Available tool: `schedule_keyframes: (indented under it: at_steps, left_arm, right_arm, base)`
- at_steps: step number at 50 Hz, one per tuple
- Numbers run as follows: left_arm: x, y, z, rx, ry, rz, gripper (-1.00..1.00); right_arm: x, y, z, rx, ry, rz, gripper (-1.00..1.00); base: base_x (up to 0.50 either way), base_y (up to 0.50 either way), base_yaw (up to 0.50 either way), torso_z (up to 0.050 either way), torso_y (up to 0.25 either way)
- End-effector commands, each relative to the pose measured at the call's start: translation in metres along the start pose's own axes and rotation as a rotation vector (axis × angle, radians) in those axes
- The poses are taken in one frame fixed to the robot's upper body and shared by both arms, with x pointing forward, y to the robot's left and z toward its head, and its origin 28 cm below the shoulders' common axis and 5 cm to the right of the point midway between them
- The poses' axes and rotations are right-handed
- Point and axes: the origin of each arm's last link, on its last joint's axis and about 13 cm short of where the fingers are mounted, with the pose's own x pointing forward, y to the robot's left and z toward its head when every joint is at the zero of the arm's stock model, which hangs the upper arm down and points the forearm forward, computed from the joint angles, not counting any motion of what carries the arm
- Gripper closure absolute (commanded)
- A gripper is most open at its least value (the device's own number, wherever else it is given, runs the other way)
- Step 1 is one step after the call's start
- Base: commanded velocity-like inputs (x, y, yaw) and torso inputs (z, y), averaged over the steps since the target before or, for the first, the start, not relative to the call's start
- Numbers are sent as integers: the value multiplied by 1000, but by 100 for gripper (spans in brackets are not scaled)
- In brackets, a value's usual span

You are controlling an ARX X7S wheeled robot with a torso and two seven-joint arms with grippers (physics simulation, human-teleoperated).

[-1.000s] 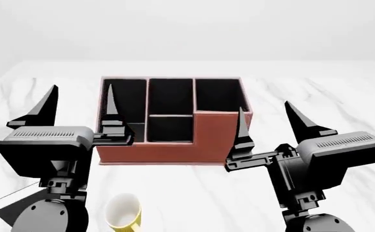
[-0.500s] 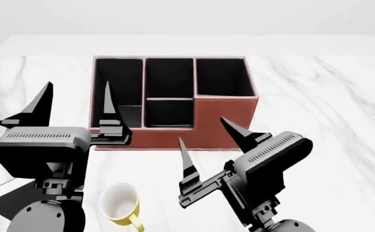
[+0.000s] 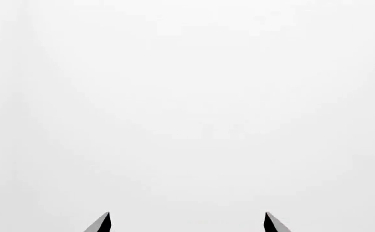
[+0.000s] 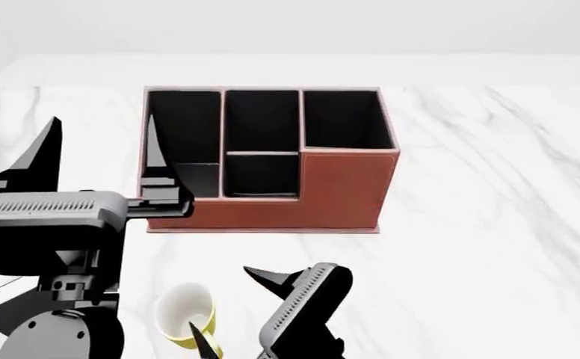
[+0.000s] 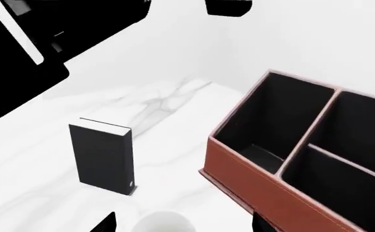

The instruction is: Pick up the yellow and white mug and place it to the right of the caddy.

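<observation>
From the left wrist, only the two parted tips of the left gripper [image 3: 187,222] showed against blank white, idle and aimed at nothing.

From the head, the yellow and white mug [image 4: 186,315] sat by the tabletop's [image 4: 489,187] near edge, in front of the caddy [image 4: 270,158]. The right gripper [image 4: 232,308], spread open, hovered just beside it, apparently lining up a grasp.

From the right wrist, the mug's white rim showed between the fingertips; a black book [image 5: 102,156] stood beyond.

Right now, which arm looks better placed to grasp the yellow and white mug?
The right. Its tool is open with one fingertip at the yellow and white mug rim, and the right wrist view shows the rim between the tips. The left tool is raised, beside the caddy.
</observation>
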Motion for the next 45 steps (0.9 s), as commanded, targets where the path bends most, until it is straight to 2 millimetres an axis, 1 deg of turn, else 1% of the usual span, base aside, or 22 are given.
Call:
schedule_keyframes:
  at_steps: [1,16,32,45]
  left_arm:
    - [0,1,1,4,7,5,-100]
    - [0,0,2,-3,12,-4,-100]
    - [0,1,3,-11,18,-14,-100]
    - [-1,1,4,-20,19,-28,-100]
  right_arm:
    - [-1,15,-13,23,46,74,-100]
    - [-2,24,-36,83,101,92,-100]
    - [3,20,-53,99,157,76,-100]
    - [15,17,-65,114,200,94,-100]
  base:
    - [0,0,0,0,0]
    - [0,0,0,0,0]
    - [0,0,0,0,0]
    - [0,0,0,0,0]
